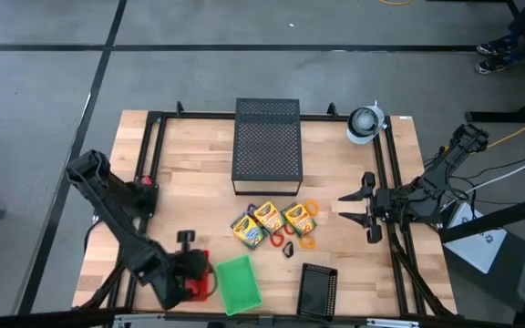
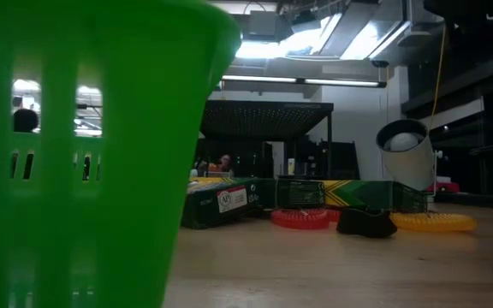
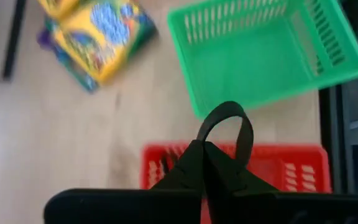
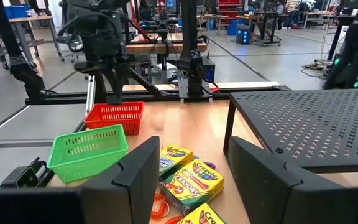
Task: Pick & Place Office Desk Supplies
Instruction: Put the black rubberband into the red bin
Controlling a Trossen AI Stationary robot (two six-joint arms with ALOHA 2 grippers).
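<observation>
My left gripper (image 1: 195, 271) hangs over the red basket (image 3: 291, 165) near the table's front left and is shut on a small black band (image 3: 224, 134). Right of the red basket stands a green basket (image 1: 238, 282). Three yellow-and-green crayon boxes (image 1: 269, 220) lie flat mid-table, with a black clip (image 1: 288, 249) and thin orange and red rings (image 1: 309, 208) around them. At the right edge my right gripper (image 1: 358, 208) stays open in the air, pointing level toward the crayon boxes, with nothing between its fingers. My left gripper pinches the black band between its two fingers, which slant down from above. The band's loop (image 3: 229, 118) sticks out past the fingertips. It hangs clear above the red basket; the gripper itself hides the exact place of contact.
A large black perforated metal box (image 1: 266, 144) stands at the far middle, with a white roll (image 1: 365, 123) to its right. A small black mesh tray (image 1: 317, 290) sits at the front edge. Black frame rails (image 1: 153, 146) run along the table's sides.
</observation>
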